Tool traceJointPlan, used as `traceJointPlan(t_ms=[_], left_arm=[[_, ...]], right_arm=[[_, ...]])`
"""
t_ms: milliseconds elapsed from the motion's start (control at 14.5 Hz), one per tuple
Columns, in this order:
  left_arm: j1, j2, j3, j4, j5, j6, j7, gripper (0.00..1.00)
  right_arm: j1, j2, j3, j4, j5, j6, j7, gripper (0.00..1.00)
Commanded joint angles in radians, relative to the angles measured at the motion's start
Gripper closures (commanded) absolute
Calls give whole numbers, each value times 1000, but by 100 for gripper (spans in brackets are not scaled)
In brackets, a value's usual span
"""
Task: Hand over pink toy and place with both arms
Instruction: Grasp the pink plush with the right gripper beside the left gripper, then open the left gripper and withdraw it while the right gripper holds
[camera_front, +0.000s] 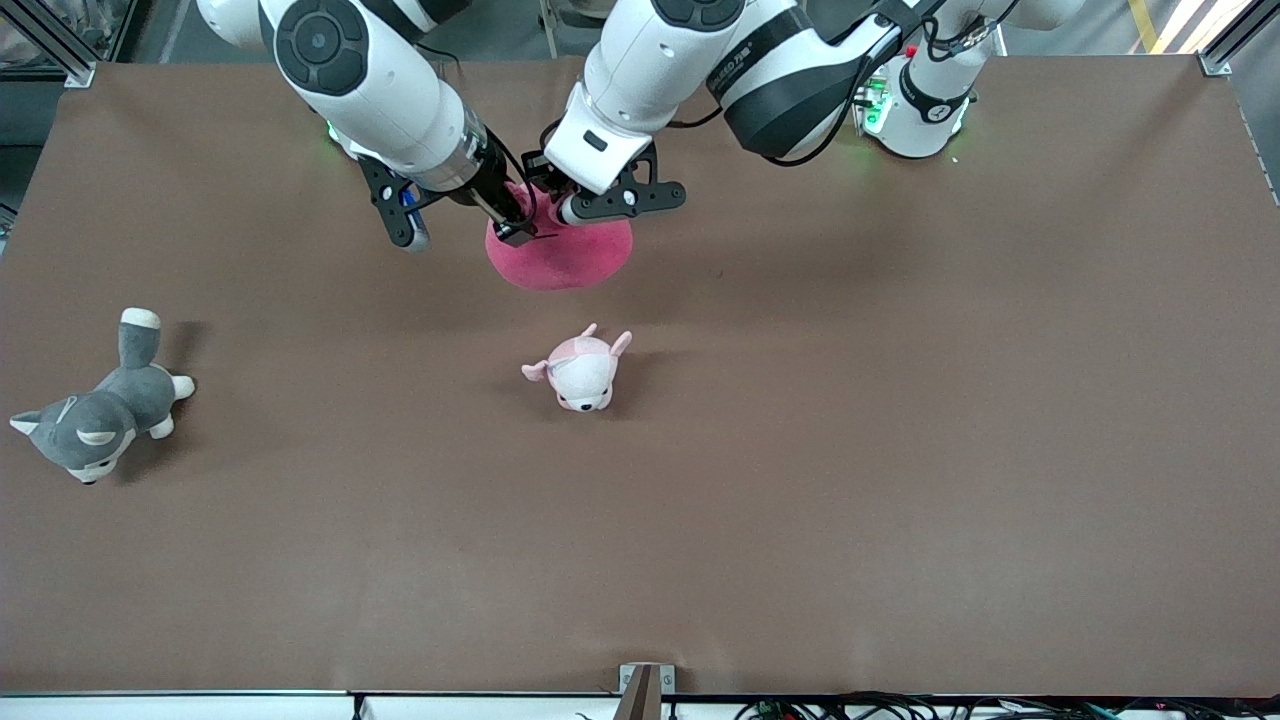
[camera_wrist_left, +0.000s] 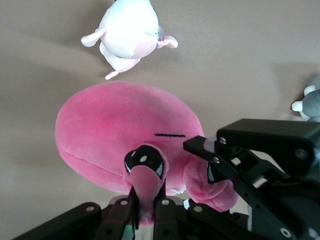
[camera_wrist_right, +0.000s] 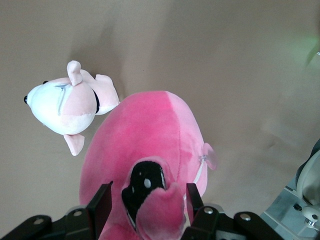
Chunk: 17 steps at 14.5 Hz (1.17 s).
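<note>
The hot-pink blob plush (camera_front: 562, 258) hangs over the table's middle, toward the robots' bases. My left gripper (camera_front: 562, 212) is over the toy. In the left wrist view this gripper (camera_wrist_left: 147, 210) is shut on one pink ear flap of the plush (camera_wrist_left: 120, 135). My right gripper (camera_front: 515, 230) is right beside it at the toy's top. In the right wrist view its fingers (camera_wrist_right: 100, 205) stand apart, open, on either side of the toy's other ear (camera_wrist_right: 165, 210), with the pink body (camera_wrist_right: 150, 130) below.
A small pale pink-and-white puppy plush (camera_front: 580, 372) lies nearer to the front camera than the pink toy. A grey-and-white dog plush (camera_front: 95, 420) lies at the right arm's end of the table. Bare brown table (camera_front: 900, 450) spreads elsewhere.
</note>
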Motion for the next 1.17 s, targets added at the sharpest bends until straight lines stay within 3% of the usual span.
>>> traceJointPlan(t_ms=[0, 138, 276, 414, 483, 552, 828, 1103], left_arm=[[-7, 8, 2, 22, 9, 0, -17, 87], [-7, 8, 2, 22, 11, 0, -17, 87], [-7, 8, 2, 22, 9, 0, -17, 87], [-7, 7, 2, 22, 11, 0, -17, 87], [-7, 7, 2, 22, 11, -2, -17, 87], [-7, 7, 2, 22, 11, -2, -17, 87], [-7, 5, 2, 22, 9, -2, -17, 86], [-5, 0, 2, 22, 9, -5, -17, 75]], right_arm=[[1, -51, -7, -39, 6, -3, 13, 33], [1, -54, -7, -39, 6, -11, 12, 46], [1, -60, -7, -40, 5, -14, 10, 52], [4, -60, -7, -40, 5, -14, 9, 70], [4, -60, -7, -40, 5, -14, 10, 86], [4, -60, -7, -40, 5, -13, 10, 96], [1, -60, -7, -40, 2, -11, 9, 100], [-2, -60, -10, -40, -6, -10, 1, 100]])
